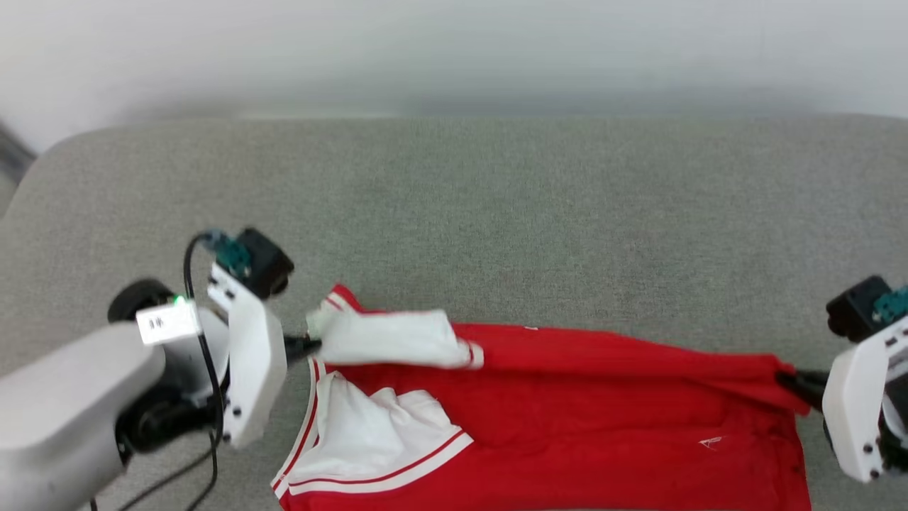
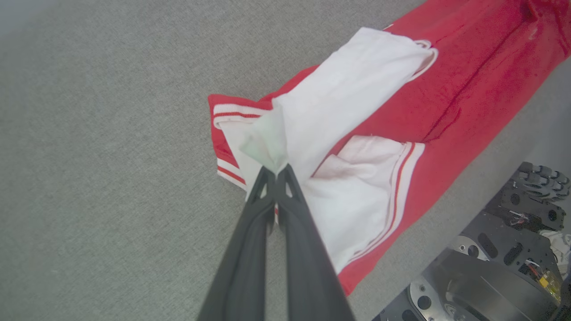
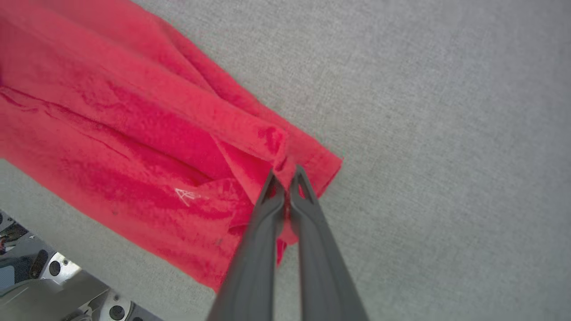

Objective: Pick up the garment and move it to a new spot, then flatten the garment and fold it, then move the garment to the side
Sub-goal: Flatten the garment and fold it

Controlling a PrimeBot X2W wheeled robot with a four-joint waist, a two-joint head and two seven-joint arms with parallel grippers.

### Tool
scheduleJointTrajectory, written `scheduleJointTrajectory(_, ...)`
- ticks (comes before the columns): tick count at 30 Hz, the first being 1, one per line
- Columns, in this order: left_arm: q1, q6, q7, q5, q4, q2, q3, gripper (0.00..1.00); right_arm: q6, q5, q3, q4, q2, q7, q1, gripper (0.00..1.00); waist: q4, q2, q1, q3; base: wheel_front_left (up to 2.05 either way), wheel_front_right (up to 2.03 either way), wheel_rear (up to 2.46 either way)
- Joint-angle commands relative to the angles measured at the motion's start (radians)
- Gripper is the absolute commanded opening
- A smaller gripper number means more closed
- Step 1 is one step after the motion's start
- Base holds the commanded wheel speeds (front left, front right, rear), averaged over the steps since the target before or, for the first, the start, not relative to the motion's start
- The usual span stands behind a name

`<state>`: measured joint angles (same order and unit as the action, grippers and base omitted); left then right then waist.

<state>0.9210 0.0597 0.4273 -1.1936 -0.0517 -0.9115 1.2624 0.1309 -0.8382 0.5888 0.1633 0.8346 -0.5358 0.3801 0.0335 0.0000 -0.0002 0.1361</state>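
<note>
The garment (image 1: 567, 397), a red jersey T-shirt with white sleeves and red-and-white striped trim, lies sideways along the near edge of the grey surface. My left gripper (image 1: 306, 345) is shut on a pinch of its white sleeve (image 2: 330, 93) at the left end, and that corner is lifted a little. In the left wrist view the left gripper (image 2: 277, 170) pinches a white fold. My right gripper (image 1: 789, 381) is shut on the red hem at the right end; the right wrist view shows the right gripper (image 3: 285, 174) closed on bunched red cloth (image 3: 134, 116). Its lettering is hidden.
The grey fabric-covered surface (image 1: 496, 213) stretches bare behind the garment up to a pale wall. The robot's dark base (image 2: 490, 263) sits just below the near edge. Part of that base (image 3: 40, 281) is at the lower left of the right wrist view.
</note>
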Motion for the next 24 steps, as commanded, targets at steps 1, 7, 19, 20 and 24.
scheduleJointTrajectory(1,-0.036,-0.011,-0.01,-0.002,0.014,-0.008,0.005,0.0,0.0,-0.007,-0.005,-0.008,0.003,0.008,-0.038,0.0,0.002,0.0,0.0002,-0.019,0.0,0.0,0.0)
scheduleJointTrajectory(7,-0.192,-0.05,-0.045,-0.01,0.039,-0.015,0.012,0.0,-0.001,-0.008,-0.034,-0.035,-0.016,0.02,-0.154,0.0,0.0,0.0,0.0002,-0.023,0.0,0.0,0.0)
scheduleJointTrajectory(19,-0.328,-0.057,-0.164,0.0,-0.067,0.026,-0.001,1.0,-0.001,0.027,-0.06,0.007,-0.079,0.029,-0.21,1.0,-0.009,0.0,0.0002,0.001,0.0,0.0,0.0)
scheduleJointTrajectory(20,-0.33,-0.059,-0.181,0.002,-0.069,0.028,-0.005,1.0,-0.001,0.03,-0.057,0.001,-0.074,0.029,-0.211,1.0,-0.009,0.0,0.0002,-0.003,0.0,0.0,0.0)
scheduleJointTrajectory(24,-0.342,-0.101,-0.291,0.038,-0.044,0.017,-0.038,1.0,-0.001,0.017,-0.09,-0.04,-0.06,0.056,-0.211,1.0,-0.015,0.0,0.0002,-0.033,0.0,0.0,0.0)
